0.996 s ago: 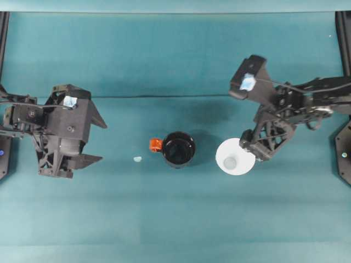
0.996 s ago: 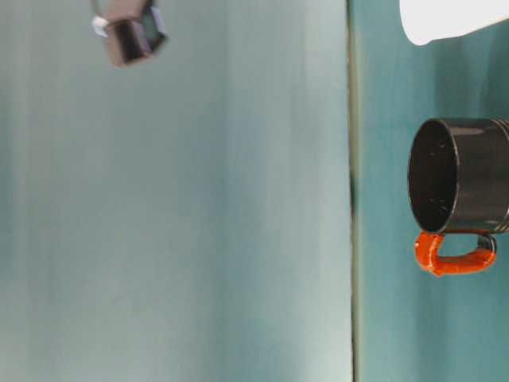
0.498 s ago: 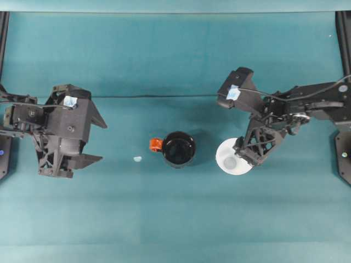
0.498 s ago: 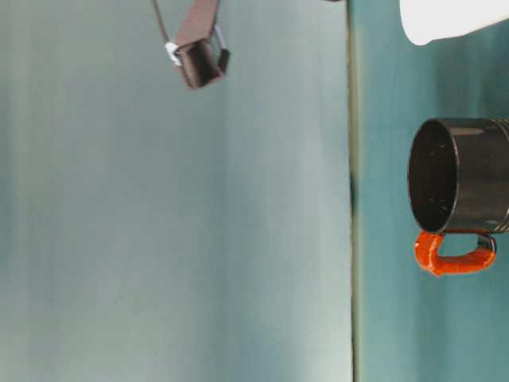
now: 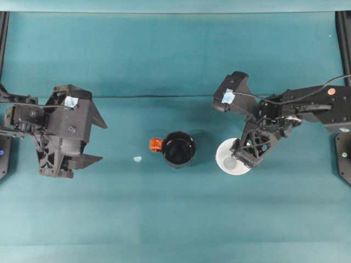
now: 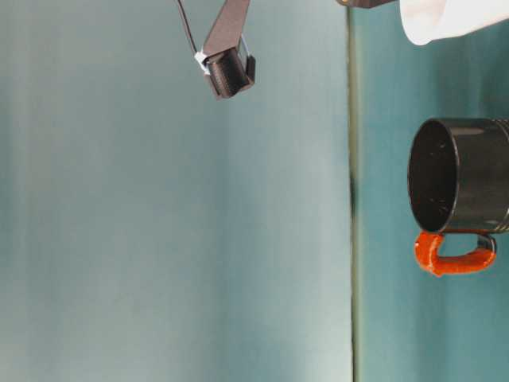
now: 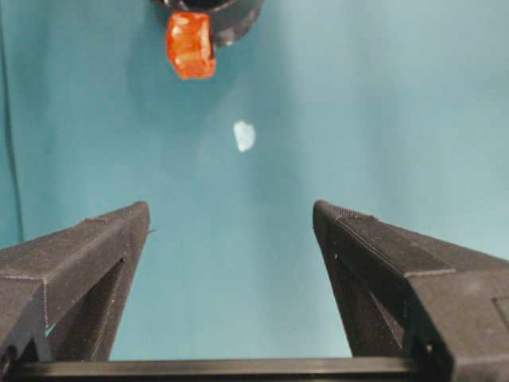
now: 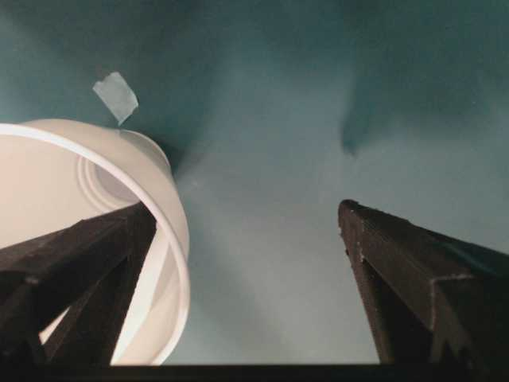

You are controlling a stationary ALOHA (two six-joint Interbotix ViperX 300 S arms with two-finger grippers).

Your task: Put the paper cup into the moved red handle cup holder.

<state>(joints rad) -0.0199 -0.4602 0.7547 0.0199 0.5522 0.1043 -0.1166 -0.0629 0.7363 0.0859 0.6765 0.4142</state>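
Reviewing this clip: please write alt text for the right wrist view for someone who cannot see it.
The right gripper hangs open over the teal table, one finger inside the white paper cup's rim and the other finger outside it. A small pale scrap lies beyond the cup.

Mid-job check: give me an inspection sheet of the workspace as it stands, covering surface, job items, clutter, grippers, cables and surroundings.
Surface: teal cloth with a seam line running across behind the items.
Paper cup: upright, open end up, right of the holder and apart from it.
Red handle cup holder: upright, nothing inside, handle toward the left arm.
Clutter: two small pale scraps on the cloth, one left of the holder, one beside the cup.
Left gripper: open, holding nothing, clear of both items.
Right gripper: open, one finger inside the cup's rim, the other outside; not closed on it.
Cables: a black cable along the right arm.
Surroundings: black frame rails at the side edges.
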